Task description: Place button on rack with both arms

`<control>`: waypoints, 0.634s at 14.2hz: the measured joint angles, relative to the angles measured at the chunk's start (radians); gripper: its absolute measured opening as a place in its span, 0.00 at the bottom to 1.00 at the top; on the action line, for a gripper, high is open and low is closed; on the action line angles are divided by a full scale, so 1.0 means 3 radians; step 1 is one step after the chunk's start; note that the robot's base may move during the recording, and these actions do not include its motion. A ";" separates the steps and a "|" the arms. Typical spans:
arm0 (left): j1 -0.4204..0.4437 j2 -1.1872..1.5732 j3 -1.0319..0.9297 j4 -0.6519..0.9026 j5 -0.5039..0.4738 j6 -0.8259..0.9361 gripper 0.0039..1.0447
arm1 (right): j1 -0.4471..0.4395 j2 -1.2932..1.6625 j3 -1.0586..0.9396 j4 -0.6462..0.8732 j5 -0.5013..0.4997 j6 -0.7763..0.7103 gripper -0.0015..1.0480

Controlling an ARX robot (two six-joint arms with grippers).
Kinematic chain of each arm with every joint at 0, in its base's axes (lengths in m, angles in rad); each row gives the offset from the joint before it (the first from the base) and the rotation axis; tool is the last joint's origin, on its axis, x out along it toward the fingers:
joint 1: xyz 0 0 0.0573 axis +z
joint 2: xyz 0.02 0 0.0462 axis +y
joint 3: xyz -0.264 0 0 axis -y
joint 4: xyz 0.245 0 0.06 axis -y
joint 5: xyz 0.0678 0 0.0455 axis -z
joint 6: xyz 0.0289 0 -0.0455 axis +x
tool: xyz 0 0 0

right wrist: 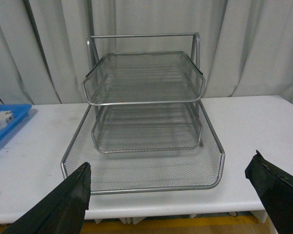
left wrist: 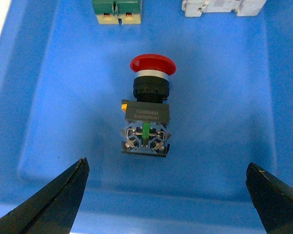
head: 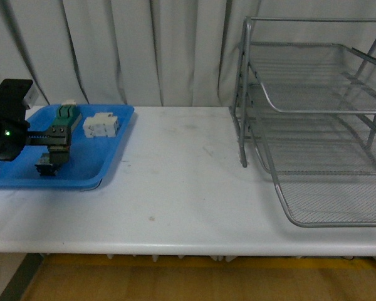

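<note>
Where the button [left wrist: 147,109] lies on its side on the floor of the blue tray [left wrist: 53,97], the left gripper [left wrist: 166,165] hangs just above it, jaws wide apart and holding nothing. Long axis: red cap pointing away from the gripper, contact block toward it, so square to the line between the two fingers [left wrist: 53,200] (a close across the black body looks the fitting grasp). Nearer arm: left, by far. Right gripper [right wrist: 171,163]: likewise spread wide, empty, facing the rack [right wrist: 144,102], which stands at the table's [head: 188,175] right end, well apart from the tray.
</note>
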 joint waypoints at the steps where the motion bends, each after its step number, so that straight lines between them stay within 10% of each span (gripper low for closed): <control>1: 0.0022 0.0135 0.0170 -0.0067 -0.0020 0.0027 0.94 | -0.0001 0.0000 0.0000 0.0001 0.0000 0.0000 0.94; 9: 0.0131 0.0932 0.1083 -0.0470 0.0272 -0.0032 0.92 | 0.0000 0.0000 0.0000 0.0000 0.0000 0.0000 0.94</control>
